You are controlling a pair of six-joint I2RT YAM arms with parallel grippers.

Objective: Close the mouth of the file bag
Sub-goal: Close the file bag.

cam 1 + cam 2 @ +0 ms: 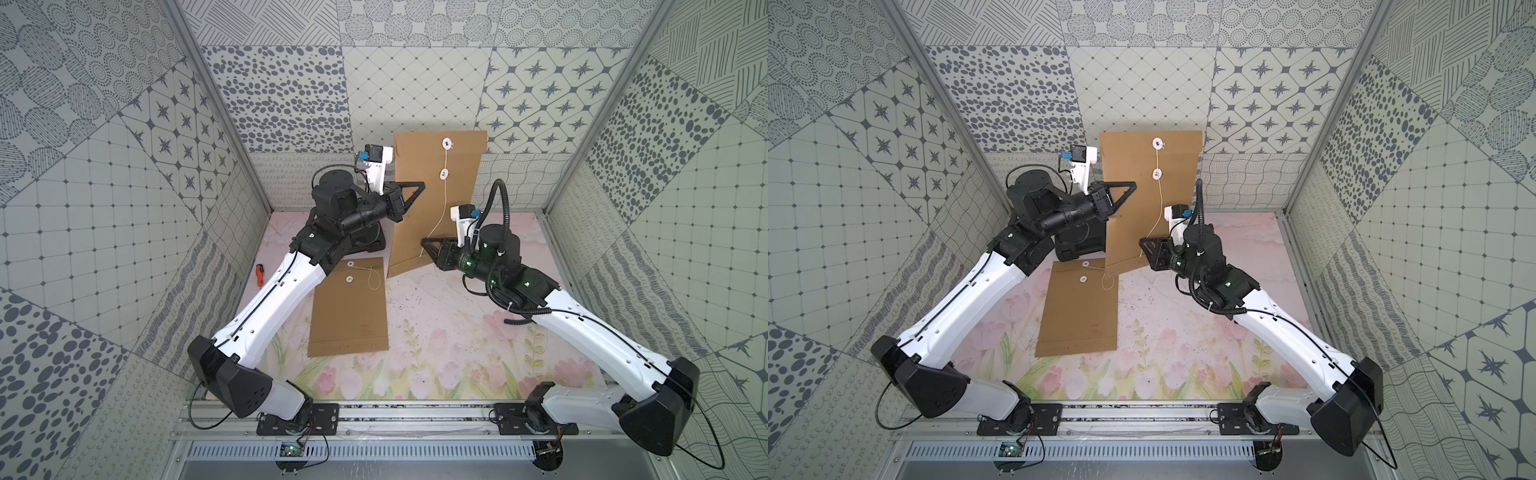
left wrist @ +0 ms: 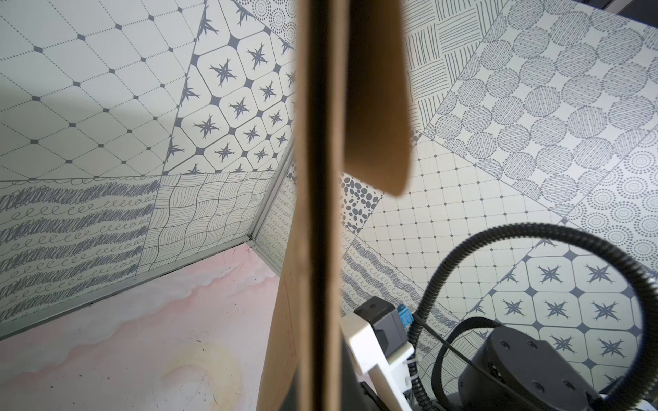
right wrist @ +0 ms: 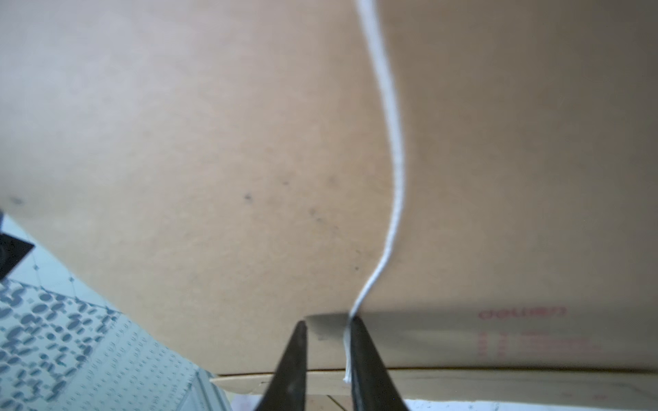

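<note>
Showing the flower-printed tabletop (image 1: 436, 332), as seen in both top views, with the brown file bag (image 1: 432, 216) (image 1: 1133, 216) held upright near the middle of the far edge, flap end uppermost. A second file bag (image 1: 349, 316) lies flat left of the tabletop's centre, its mouth end toward the far edge. The left gripper (image 1: 420, 188) is clamped on the upright bag's left side edge, partway up. The right gripper (image 1: 424, 242) sits at the lower front face of the same bag. In the right wrist view the right gripper (image 3: 327, 322) has its jaws narrowly apart and pinching nothing, with the white string (image 3: 395, 199) lying against the inner face of one finger. An orange utility knife (image 1: 259, 275) lies at the left edge. The string runs from the upper white disc (image 1: 446, 144) on the flap, past the lower disc (image 1: 444, 173), down to the right gripper.
</note>
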